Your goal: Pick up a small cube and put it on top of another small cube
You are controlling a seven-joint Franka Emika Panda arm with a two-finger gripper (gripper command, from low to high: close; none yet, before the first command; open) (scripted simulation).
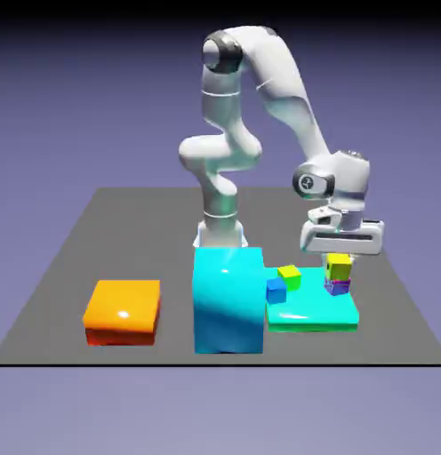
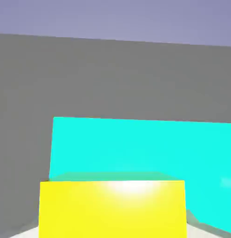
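Yellow small cube (image 2: 112, 209), unlabelled, gripped by claw (image 1: 340, 258) above magenta cube (image 1: 337, 286)

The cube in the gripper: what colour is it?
Yellow. The cube fills the bottom of the hand view, between the gripper fingers.

The arm (image 1: 260, 80) is white with dark grey joints, and the table (image 1: 126, 231) is plain dark grey under a blue-violet backdrop (image 1: 82, 89). The big block (image 1: 227, 302) is cyan, the flat slab (image 1: 313, 313) is bright cyan-green, and the low box (image 1: 123, 311) is orange on top with red sides. The small cube (image 1: 339, 266) is yellow, the cube under it (image 1: 337, 286) is magenta and purple-blue, one cube (image 1: 276, 291) is blue, and another (image 1: 290, 277) is lime.
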